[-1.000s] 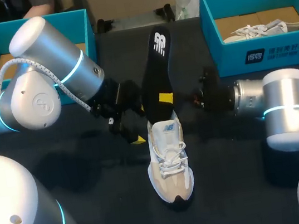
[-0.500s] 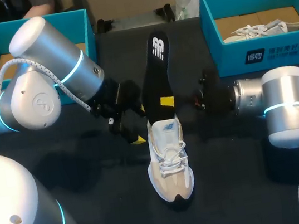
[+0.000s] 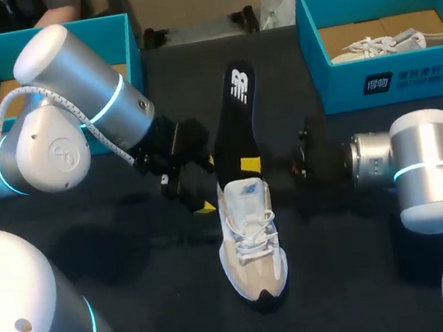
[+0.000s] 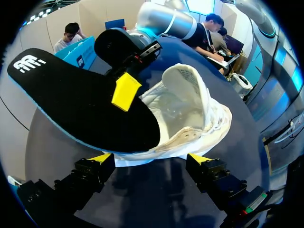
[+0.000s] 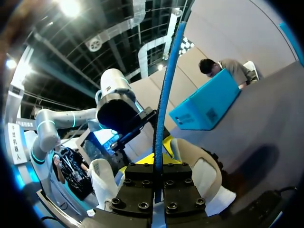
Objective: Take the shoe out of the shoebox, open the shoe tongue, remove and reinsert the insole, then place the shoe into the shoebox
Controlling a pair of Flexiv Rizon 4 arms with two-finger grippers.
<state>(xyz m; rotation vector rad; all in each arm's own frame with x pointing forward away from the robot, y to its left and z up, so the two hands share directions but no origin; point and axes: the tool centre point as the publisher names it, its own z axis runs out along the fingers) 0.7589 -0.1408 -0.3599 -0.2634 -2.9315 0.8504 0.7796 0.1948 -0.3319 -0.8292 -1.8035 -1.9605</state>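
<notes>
A white and beige shoe [image 3: 251,245] stands on the dark table, toe toward the front edge. A black insole [image 3: 236,118] stands tilted above its heel, its lower end at the shoe's opening [image 4: 185,111]. My right gripper [image 3: 249,164] is shut on the insole near its lower half; in the right wrist view the insole [image 5: 167,90] shows edge-on between the fingers of that gripper [image 5: 159,167]. My left gripper [image 3: 206,185] stands open just left of the heel. In the left wrist view my left gripper [image 4: 151,159] has the shoe's heel ahead of it, between the spread tips.
A teal shoebox [image 3: 126,42] stands at the back left behind my left arm. A second teal shoebox [image 3: 376,80] at the back right holds another pale shoe [image 3: 399,42]. Bare table lies in front of and beside the shoe.
The insole has come down toward the shoe with my right gripper, and the right arm has drawn slightly to the right. The left arm has not moved.
</notes>
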